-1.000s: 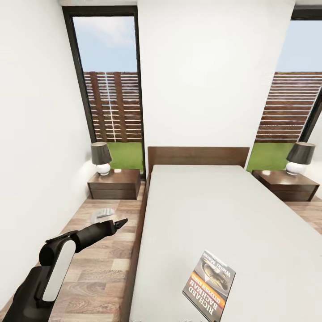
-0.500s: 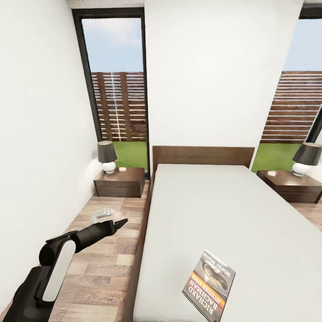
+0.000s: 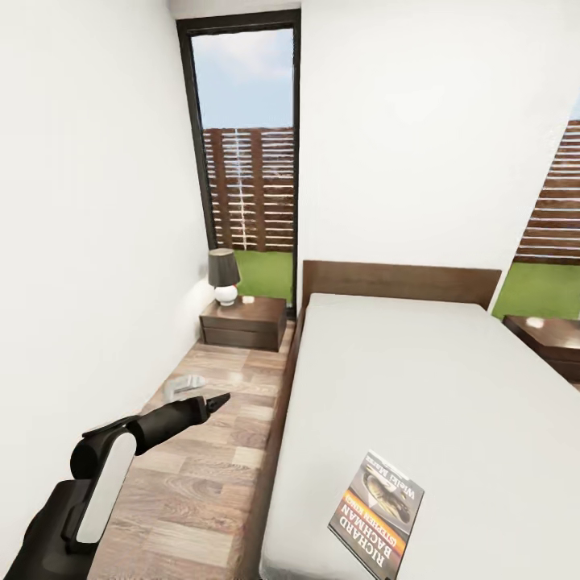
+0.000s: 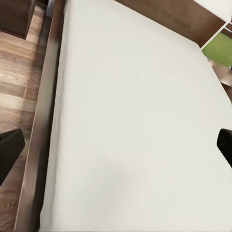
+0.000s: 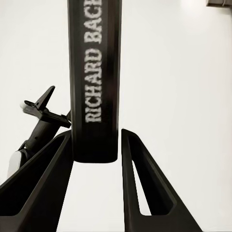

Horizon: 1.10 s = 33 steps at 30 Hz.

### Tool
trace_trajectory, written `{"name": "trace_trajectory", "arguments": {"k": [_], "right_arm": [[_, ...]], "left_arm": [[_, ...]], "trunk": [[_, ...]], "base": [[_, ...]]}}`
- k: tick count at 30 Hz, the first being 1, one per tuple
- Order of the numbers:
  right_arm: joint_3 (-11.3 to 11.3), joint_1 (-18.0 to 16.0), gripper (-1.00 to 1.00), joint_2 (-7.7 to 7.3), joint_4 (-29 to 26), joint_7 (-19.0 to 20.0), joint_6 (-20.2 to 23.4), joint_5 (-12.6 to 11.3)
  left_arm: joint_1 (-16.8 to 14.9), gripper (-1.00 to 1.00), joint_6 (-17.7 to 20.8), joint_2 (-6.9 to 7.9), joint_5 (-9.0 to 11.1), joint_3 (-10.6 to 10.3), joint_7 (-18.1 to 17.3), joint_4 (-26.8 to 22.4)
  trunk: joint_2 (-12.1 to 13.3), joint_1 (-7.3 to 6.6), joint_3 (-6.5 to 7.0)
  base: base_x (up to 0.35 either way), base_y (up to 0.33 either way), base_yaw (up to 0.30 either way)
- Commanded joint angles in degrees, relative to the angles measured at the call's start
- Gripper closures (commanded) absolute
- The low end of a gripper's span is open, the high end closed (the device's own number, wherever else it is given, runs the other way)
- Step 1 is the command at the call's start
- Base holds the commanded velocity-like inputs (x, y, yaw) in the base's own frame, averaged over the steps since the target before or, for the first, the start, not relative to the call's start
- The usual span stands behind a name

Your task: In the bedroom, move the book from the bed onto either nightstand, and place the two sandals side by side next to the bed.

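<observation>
My right gripper (image 5: 95, 145) is shut on the book (image 5: 94, 72), its fingers on either side of the dark spine. In the head view the book (image 3: 377, 511) shows its grey-and-orange cover over the near end of the bed's white mattress (image 3: 419, 379). The left gripper (image 3: 213, 400) hangs open over the floor beside the bed; its wrist view looks down at the mattress (image 4: 135, 96) between widely spread fingertips (image 4: 9, 154). A pale grey part of the arm shows against the floor, partly hidden behind that gripper. One nightstand (image 3: 246, 322) stands left of the headboard, another nightstand (image 3: 556, 338) at the right edge.
A dark-shaded lamp (image 3: 223, 274) stands on the left nightstand. A white wall (image 3: 80, 282) runs close along the left, leaving a narrow strip of wood floor (image 3: 201, 475) between it and the bed frame. A tall dark-framed window (image 3: 250, 161) is behind the nightstand.
The camera has turned left, so the bed, window and nightstands have slid right in the picture. The left arm and the held book keep their places in view.
</observation>
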Motion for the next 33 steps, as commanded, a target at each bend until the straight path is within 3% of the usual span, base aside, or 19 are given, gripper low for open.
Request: {"name": "trace_trajectory", "arguments": {"k": [1, 24, 33], "right_arm": [[0.1, 0.0, 1.0, -0.02, 0.0, 0.2, 0.6, -0.3], [0.2, 0.0, 1.0, 0.0, 0.0, 0.2, 0.5, -0.3], [0.1, 0.0, 1.0, 0.01, 0.0, 0.2, 0.4, -0.3]], "left_arm": [[-0.1, -1.0, 0.3, -0.02, -0.2, 0.1, -0.4, 0.0], [-0.1, -1.0, 0.4, 0.13, -0.2, 0.3, -0.5, 0.0], [-0.1, -1.0, 0.4, 0.15, -0.1, 0.4, -0.5, 0.0]], "trunk": [[-0.1, 0.04, -0.18], [-0.1, 0.04, -1.3], [-0.1, 0.04, -1.49]], "base": [[-0.004, 0.0, 0.26], [-0.002, 0.0, 0.254], [-0.128, 0.079, 0.095]]}}
